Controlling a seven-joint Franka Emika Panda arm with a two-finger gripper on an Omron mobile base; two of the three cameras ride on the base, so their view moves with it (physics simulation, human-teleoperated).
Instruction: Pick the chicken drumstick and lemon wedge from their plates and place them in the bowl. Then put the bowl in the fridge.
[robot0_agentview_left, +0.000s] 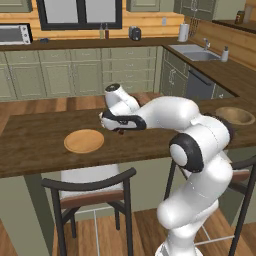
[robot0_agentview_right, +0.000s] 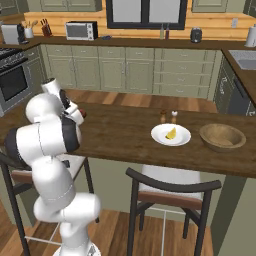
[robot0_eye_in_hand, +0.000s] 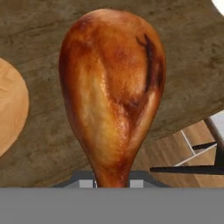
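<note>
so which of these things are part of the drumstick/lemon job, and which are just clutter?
Job:
chicken drumstick, held in the shut gripper
lemon wedge on the white plate
wooden plate, bare now
bowl

Lying about:
two shakers behind the white plate
toaster oven
kettle
chairs

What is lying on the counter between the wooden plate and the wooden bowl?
In the right base view, the white plate with the lemon wedge sits just left of the bowl; the wooden plate shows in the left base view.
</note>
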